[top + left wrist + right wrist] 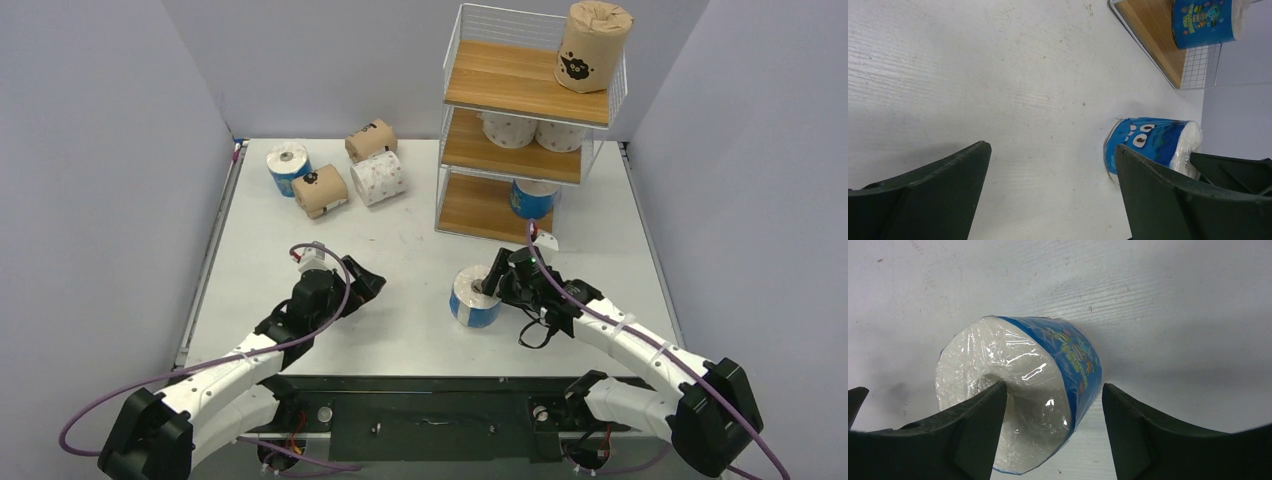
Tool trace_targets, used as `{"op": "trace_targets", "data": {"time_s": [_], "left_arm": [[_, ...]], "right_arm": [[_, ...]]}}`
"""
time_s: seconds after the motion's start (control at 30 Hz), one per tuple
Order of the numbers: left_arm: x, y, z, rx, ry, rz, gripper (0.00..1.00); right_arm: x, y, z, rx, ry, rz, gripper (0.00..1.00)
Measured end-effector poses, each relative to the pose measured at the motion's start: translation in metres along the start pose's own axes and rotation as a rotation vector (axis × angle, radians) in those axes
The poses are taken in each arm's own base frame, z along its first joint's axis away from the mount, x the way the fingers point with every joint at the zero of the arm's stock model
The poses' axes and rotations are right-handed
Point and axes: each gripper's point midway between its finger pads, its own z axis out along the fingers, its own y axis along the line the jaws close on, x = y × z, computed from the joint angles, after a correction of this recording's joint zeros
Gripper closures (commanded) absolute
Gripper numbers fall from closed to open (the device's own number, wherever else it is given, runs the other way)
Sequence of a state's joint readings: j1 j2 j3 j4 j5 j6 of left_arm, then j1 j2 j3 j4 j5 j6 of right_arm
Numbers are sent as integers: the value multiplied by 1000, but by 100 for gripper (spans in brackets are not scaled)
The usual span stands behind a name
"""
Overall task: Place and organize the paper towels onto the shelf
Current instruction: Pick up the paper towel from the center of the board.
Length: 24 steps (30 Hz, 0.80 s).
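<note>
A: Right fingers [973, 435], state?

B: Partway open. One finger lies over the top face of the blue-and-white roll [1048, 360], at the core hole. The other hangs outside the blue wall, with a sliver of bench [1168, 315] showing between it and the wrapper. They straddle one side of the roll. No bite on it that the wrist view shows.

A: How does the roll sit?

B: On end on the bench, long axis vertical, core mouth up toward the right wrist. It is directly under the fingertips, so the closing line runs across the wall, from core to outside.

A: Outward from there?

B: The shelf [525, 85] stands just beyond the roll, on the side away from the arm bases. Its bottom board [475, 205] carries a second blue roll [533, 197] at the right end, with bare wood to the left of it. Judgement: the carry goes forward and low, with the roll kept upright to pass under the middle board.

A: Left fingers [938, 195]?

B: Wide open and empty, hovering over bare bench. The blue-and-white roll lies well apart, off to their right, so the right arm is much the nearer. Four loose rolls [330, 165] at the far left of the bench lie closer to the left arm.
</note>
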State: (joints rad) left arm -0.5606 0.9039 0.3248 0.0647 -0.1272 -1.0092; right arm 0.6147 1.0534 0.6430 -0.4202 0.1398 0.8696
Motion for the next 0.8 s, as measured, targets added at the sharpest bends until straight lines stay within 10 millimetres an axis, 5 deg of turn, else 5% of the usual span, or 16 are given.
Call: {"op": "trace_targets", "data": {"time_s": [0.17, 0.53, 0.8], "left_arm": [[5, 0, 1, -4, 11, 11, 6], [14, 0, 4, -9, 27, 28, 6], [12, -2, 4, -4, 15, 27, 5]], "right_arm": [[4, 3, 4, -9, 24, 4, 37], [7, 4, 8, -11, 41, 10, 67], [-9, -12, -5, 24, -12, 53, 72]]}}
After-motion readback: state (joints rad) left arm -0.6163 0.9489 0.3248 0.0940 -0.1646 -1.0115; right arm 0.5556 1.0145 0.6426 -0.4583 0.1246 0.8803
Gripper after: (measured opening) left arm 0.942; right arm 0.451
